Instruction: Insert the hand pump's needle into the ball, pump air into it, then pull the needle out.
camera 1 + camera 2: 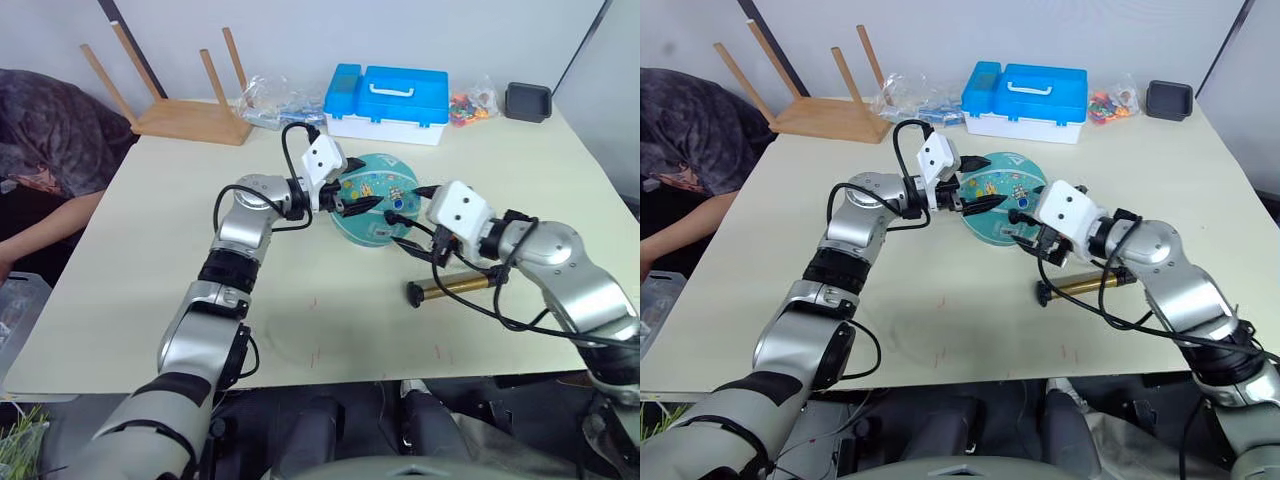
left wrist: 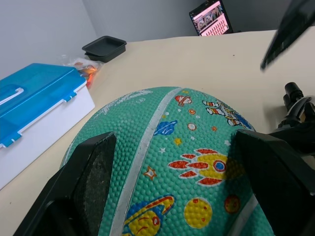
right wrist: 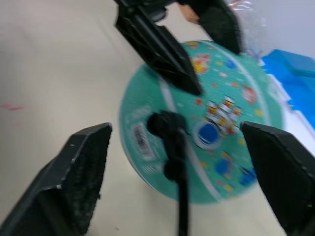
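Barcode label [image 3: 142,139] on ball [image 1: 372,210], print unreadable. Left gripper [image 1: 362,205] fingers spread, straddling ball at table [image 1: 160,270] centre. Right gripper [image 1: 1025,222] fingers spread, hose fitting [image 3: 165,129] between them at ball. Pump [image 1: 455,285] lying beside ball.

Silver arms, black cables, white wrist blocks, 2 black-fingered tools.
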